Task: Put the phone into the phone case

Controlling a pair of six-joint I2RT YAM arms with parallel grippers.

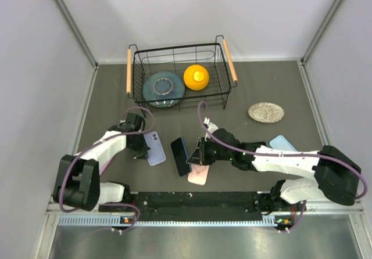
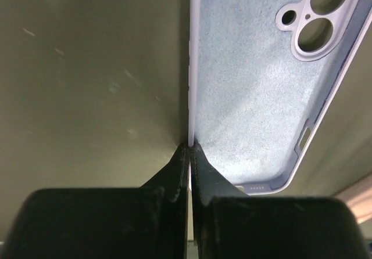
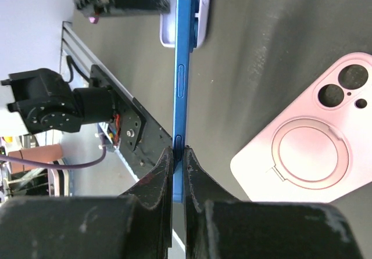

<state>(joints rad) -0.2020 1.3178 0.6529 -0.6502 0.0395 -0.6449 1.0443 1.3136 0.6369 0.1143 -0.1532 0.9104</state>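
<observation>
My right gripper (image 1: 196, 153) is shut on the blue phone (image 1: 181, 156) and holds it edge-on, tilted above the table; its thin blue edge (image 3: 182, 67) runs up between my fingers. My left gripper (image 1: 143, 148) is shut on the side wall of the pale lilac phone case (image 1: 154, 147), which lies open side up; its felt inside and camera cut-outs (image 2: 256, 79) fill the left wrist view. The phone is just right of the case, apart from it. The case also shows past the phone's far end (image 3: 203, 15).
A pink phone case (image 1: 198, 175) lies back up under my right arm, seen in the right wrist view (image 3: 308, 154). A light blue case (image 1: 282, 143) lies at the right. A black wire basket (image 1: 216, 54) at the back holds a plate and yellow object. A speckled dish (image 1: 266, 112) sits right.
</observation>
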